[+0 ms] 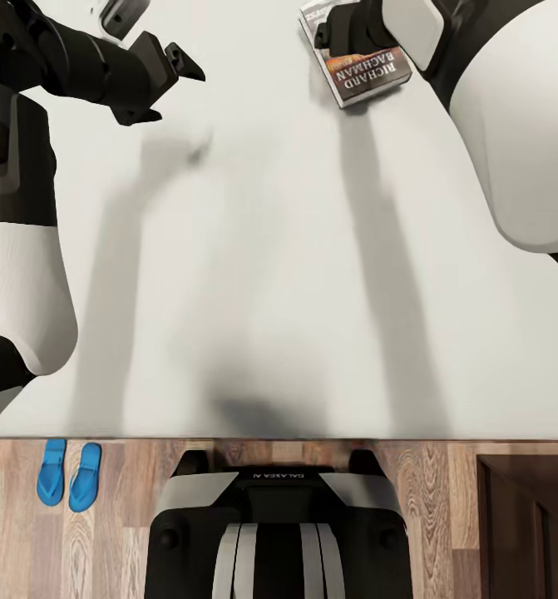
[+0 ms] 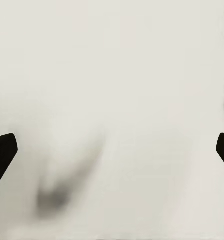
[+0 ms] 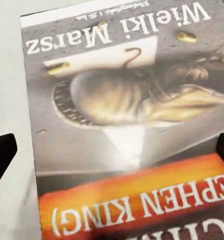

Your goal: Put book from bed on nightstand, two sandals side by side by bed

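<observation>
Evidently the book step was in hand. The book [image 1: 363,71] lay flat on the grey bed [image 1: 279,274], cover up, far from the near edge. The right claw [image 1: 338,32] hung directly over its far end, partly hiding that end in the head view. In the right wrist view the book [image 3: 127,125] filled the span between the two dark fingertips [image 3: 1,155], which stood wide apart, one at each side of the cover; claw spread, nothing pinched. Whether the tips touched the mattress yet could not be told.

Judgement: the next move called for lowering the right claw so the fingers straddled the book's long edges, then closing; a thin flat paperback on a soft mattress may be awkward to get under.

The left claw [image 1: 169,79] hovered over bare mattress, well apart from the book, also spread and empty; its tips [image 2: 2,152] framed plain grey.

Both sandals [image 1: 68,474] lay side by side on the wood floor [image 1: 445,516] just beside the bed's near edge; that part looked done.
</observation>
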Available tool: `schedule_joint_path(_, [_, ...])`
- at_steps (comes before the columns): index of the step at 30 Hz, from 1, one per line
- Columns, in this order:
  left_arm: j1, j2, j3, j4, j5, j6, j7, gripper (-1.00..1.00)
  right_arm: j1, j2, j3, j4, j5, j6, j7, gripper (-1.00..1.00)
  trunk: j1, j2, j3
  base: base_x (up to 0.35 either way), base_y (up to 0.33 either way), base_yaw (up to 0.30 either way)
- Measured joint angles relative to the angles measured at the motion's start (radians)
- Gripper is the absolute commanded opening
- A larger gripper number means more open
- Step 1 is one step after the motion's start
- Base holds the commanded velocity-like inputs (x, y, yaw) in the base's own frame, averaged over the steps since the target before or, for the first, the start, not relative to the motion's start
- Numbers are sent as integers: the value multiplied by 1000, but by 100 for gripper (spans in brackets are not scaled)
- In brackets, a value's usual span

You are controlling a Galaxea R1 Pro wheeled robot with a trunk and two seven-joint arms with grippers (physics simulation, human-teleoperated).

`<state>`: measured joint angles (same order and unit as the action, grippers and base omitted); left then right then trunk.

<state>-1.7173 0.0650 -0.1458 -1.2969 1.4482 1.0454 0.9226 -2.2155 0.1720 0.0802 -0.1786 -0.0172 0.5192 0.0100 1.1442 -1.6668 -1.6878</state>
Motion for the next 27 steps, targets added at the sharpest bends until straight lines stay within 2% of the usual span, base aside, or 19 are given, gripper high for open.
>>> schedule_joint_path(9, [0, 0, 0, 0, 0, 0, 0, 100, -2, -1, 0, 0, 5, 1, 54, 100, 0, 0, 0, -216, 0, 0])
schedule_joint_path(27, [0, 0, 0, 0, 0, 0, 0, 100, -21, -3, -6, 15, -2, 1, 69, 100, 0, 0, 0, -21, 0, 0])
